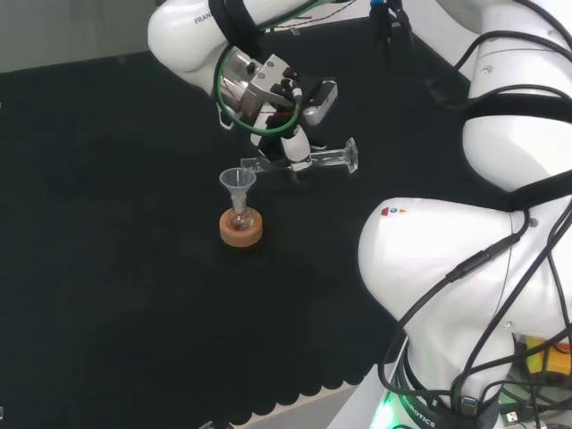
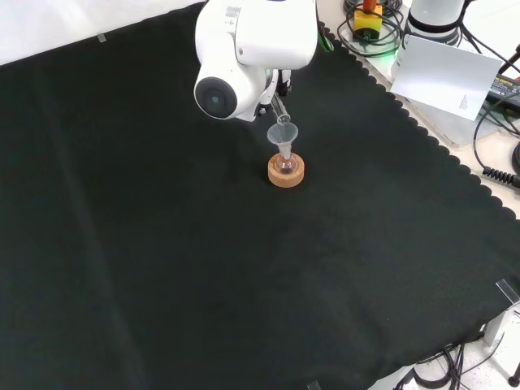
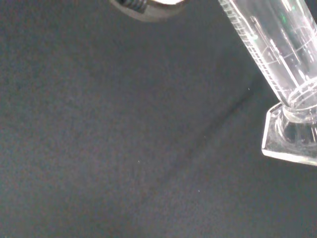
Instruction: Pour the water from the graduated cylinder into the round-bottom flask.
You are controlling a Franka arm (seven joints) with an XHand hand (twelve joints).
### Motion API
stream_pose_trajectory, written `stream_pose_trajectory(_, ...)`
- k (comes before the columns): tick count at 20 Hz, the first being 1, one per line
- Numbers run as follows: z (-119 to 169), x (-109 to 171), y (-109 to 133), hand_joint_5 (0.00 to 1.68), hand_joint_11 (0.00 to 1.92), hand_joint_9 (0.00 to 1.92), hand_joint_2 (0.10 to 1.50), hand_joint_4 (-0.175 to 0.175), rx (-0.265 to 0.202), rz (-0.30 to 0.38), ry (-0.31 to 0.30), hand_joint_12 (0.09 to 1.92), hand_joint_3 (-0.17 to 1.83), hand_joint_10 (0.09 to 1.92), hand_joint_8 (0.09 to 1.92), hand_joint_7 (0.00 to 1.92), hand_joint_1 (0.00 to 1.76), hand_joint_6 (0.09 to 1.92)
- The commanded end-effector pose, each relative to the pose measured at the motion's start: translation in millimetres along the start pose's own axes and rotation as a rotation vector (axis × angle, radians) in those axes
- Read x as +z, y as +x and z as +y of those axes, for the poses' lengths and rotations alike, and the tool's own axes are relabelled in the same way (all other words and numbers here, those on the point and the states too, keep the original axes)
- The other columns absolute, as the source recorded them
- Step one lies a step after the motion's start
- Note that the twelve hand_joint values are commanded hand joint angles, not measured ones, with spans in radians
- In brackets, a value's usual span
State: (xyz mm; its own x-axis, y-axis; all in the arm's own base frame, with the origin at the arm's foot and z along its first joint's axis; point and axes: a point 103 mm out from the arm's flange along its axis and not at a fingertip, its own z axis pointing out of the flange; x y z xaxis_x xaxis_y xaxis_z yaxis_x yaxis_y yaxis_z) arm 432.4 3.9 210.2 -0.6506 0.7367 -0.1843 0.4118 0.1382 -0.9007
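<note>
While I look through the head view, I see the hand (image 1: pixel 288 134) above the cloth (image 1: pixel 107 268) with its fingers curled around the graduated cylinder (image 1: pixel 308 162). The cylinder lies almost level, its foot to the right and its mouth to the left, just over the funnel (image 1: pixel 237 181). The funnel sits in the neck of the round-bottom flask (image 1: pixel 239 219), which stands upright on a cork ring (image 1: pixel 241 229). From the front view, the flask (image 2: pixel 285 164) is just below the arm's white link (image 2: pixel 244 49). At the wrist, the cylinder's scale (image 3: pixel 267 54) and its foot (image 3: pixel 292 136) are close.
</note>
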Motion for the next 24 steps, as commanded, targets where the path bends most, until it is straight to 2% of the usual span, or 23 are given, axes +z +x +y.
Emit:
stream_pose_trajectory(1,-2,-2,0,1.13,1.49,1.59,1.07,-0.124,0.019,-0.006,0.031,0.59,-0.03,0.09,0.16,1.44,1.17,0.79)
stream_pose_trajectory(7,-3,-8,3,1.13,1.49,1.59,1.07,-0.125,0.019,0.0,0.031,0.59,-0.03,0.09,0.16,1.44,1.17,0.79)
stream_pose_trajectory(8,-7,3,-8,1.12,1.49,1.59,1.07,-0.125,0.009,0.006,0.018,0.59,-0.03,0.09,0.16,1.44,1.17,0.79)
stream_pose_trajectory(10,-8,5,-11,1.12,1.49,1.59,1.07,-0.125,0.01,0.004,0.018,0.59,-0.03,0.09,0.16,1.44,1.17,0.8)
stream_pose_trajectory(20,-2,-13,5,1.12,1.49,1.59,1.07,-0.125,0.037,-0.023,0.059,0.58,-0.04,0.09,0.15,1.44,1.17,0.8)
stream_pose_trajectory(21,-7,-2,-7,1.12,1.49,1.59,1.07,-0.126,0.027,-0.016,0.045,0.58,-0.04,0.09,0.15,1.44,1.17,0.8)
stream_pose_trajectory(24,-8,0,-11,1.12,1.49,1.59,1.07,-0.126,0.033,-0.024,0.056,0.58,-0.04,0.09,0.15,1.44,1.17,0.8)
